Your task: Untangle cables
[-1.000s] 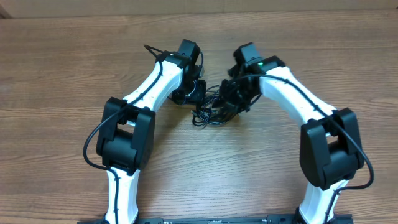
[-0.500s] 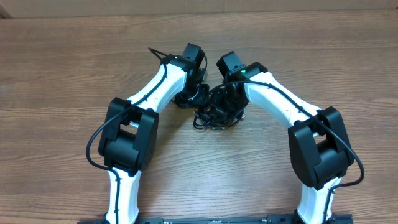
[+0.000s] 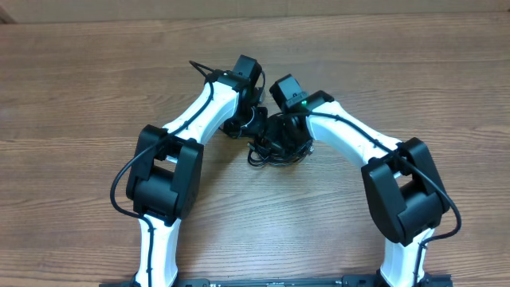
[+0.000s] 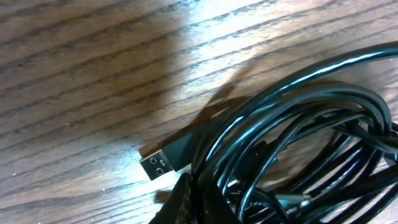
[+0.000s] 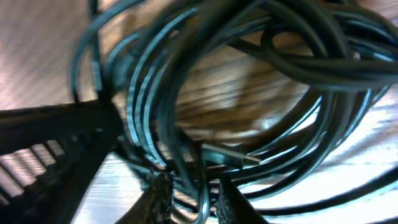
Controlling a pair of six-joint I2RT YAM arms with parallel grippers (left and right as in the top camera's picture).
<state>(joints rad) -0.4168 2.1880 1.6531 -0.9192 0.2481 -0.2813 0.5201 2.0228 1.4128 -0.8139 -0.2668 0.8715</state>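
Observation:
The cables point(image 3: 269, 154) lie as a black tangled bundle on the wood table between my two arms. My left gripper point(image 3: 253, 123) sits at the bundle's upper left edge. In the left wrist view its fingertips point(image 4: 186, 202) are pressed together, with a strand rising from between them, and a USB plug point(image 4: 161, 164) lies just beyond them beside the loops point(image 4: 292, 124). My right gripper point(image 3: 285, 135) is low over the bundle's top. Its jaws point(image 5: 194, 200) stand a little apart, with a loose strand running through the gap and coils point(image 5: 249, 81) ahead.
A small metal-tipped plug point(image 5: 241, 159) lies inside the coils. The black ribbed body of the left gripper point(image 5: 50, 143) fills the left of the right wrist view, very near the right fingers. Bare wooden table point(image 3: 414, 72) surrounds the arms.
The right arm has lowered its gripper over the bundle, close to the left gripper. The left gripper has barely moved. The bundle has stayed in place.

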